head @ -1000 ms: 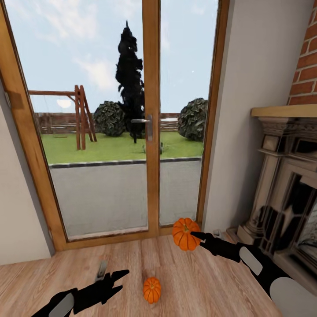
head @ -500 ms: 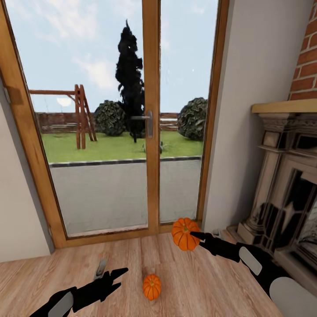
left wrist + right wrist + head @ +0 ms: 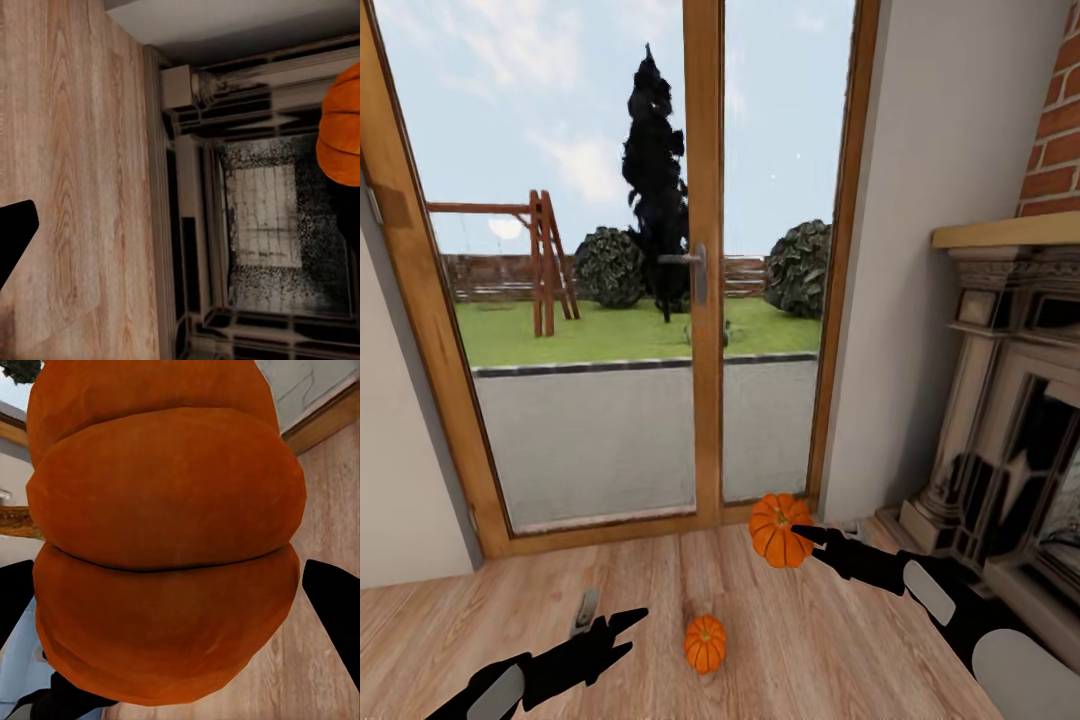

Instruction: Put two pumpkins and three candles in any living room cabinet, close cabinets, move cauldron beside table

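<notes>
My right gripper [image 3: 807, 535] is shut on a bright-orange ribbed pumpkin [image 3: 778, 530], held above the wood floor near the door. Up close in the right wrist view, this pumpkin [image 3: 161, 540] sits between two black fingers [image 3: 335, 601]. A second, smaller pumpkin [image 3: 705, 643] rests on the floor between my arms. To its left, low over the floor, my left gripper [image 3: 622, 634] is open and holds nothing. The held pumpkin [image 3: 342, 124] also appears in the left wrist view. The candles, cabinet, cauldron and table are out of view.
A wood-framed glass door [image 3: 703, 270] faces the garden straight ahead. A stone fireplace [image 3: 1010, 400] with a brick chimney stands at the right. A small grey piece is part of my left gripper. White walls flank the door.
The whole view has shifted slightly, so the camera moved. My left gripper has drifted a little. The right gripper keeps hold of its pumpkin, and the floor pumpkin stays put.
</notes>
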Motion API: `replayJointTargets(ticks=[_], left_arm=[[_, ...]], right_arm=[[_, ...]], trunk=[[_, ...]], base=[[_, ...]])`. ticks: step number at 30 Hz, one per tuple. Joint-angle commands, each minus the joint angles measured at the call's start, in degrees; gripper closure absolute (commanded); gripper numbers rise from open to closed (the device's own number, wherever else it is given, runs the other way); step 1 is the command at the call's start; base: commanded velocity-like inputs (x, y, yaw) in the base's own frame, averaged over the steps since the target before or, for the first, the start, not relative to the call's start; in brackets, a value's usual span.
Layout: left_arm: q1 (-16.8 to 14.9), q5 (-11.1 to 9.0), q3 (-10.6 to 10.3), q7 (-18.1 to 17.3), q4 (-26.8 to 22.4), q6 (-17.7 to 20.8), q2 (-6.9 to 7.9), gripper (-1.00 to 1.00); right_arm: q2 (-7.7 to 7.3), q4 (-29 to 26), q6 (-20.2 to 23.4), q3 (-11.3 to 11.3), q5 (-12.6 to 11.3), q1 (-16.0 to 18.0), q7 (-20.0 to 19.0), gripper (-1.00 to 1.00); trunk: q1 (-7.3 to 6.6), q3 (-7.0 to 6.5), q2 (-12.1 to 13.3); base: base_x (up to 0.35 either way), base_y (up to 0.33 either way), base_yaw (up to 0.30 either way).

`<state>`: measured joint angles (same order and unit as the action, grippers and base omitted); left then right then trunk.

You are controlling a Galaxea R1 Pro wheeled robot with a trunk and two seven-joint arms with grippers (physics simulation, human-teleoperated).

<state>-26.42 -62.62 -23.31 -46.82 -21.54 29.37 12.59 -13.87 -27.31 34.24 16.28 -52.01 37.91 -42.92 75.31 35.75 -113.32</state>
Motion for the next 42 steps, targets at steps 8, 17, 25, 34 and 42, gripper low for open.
replayJointTargets(ticks=[8,17,25,34,42], left_arm=[[-0.03,-0.58,-0.48,-0.01,0.01,0.43,-0.22,-1.0],[-0.31,-0.75,-0.03,3.94,1.34,-2.22,0.12,-1.0],[-2.75,-1.11,3.37,11.43,1.39,-3.04,-0.51,-1.0],[-2.84,-1.19,4.1,17.84,1.74,-4.48,-1.13,-1.0],[-2.85,-1.27,3.95,22.02,5.54,-8.06,-2.67,-1.0]], right_arm=[[-0.02,-0.04,0.12,0.25,-0.49,0.06,0.15,1.0],[-0.08,-0.02,0.04,0.25,-0.46,0.06,0.23,1.0],[-0.13,-0.02,0.03,0.25,-0.58,0.06,0.04,1.0],[-0.1,-0.03,0.03,0.25,-0.59,0.06,0.11,1.0],[-0.1,-0.03,0.01,0.25,-0.55,0.06,0.12,1.0]], trunk=[[1.76,1.5,-3.25],[3.73,3.12,-6.86],[5.49,4.56,-10.07],[7.47,6.17,-13.68],[9.22,7.61,-16.89]], base=[[0.0,0.0,0.0],[0.0,0.0,0.0],[0.0,0.0,0.0],[0.0,0.0,0.0],[0.0,0.0,0.0]])
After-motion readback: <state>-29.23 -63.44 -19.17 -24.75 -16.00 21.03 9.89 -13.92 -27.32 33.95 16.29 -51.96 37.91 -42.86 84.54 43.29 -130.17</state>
